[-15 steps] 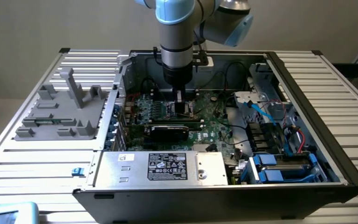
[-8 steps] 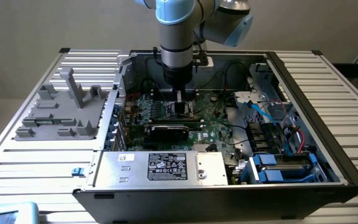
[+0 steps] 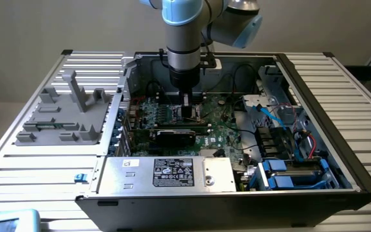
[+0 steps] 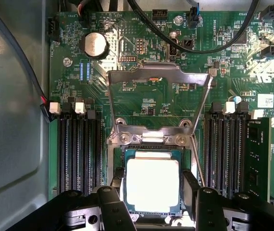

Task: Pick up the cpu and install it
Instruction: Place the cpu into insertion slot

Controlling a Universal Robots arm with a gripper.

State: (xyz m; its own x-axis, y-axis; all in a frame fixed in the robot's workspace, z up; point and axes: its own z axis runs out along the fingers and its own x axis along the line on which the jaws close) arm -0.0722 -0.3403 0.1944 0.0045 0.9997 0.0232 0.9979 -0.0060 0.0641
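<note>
Entry, cpu (image 4: 152, 185): square chip, no long axis, clasped by two opposite edges between my fingers (image 4: 191, 187), centred in my gripper (image 4: 154, 188), directly below me over the socket (image 4: 149, 150), its load plate (image 4: 158, 72) raised beyond.

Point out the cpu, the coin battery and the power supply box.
cpu (image 4: 152, 185): wrist view, middle of its metal top.
coin battery (image 4: 94, 44): wrist view, centre of its round face.
power supply box (image 3: 172, 172): exterior view, on its printed label.

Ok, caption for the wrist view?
Pincer by the CPU at the open motherboard socket, load plate raised, RAM slots either side.
</note>
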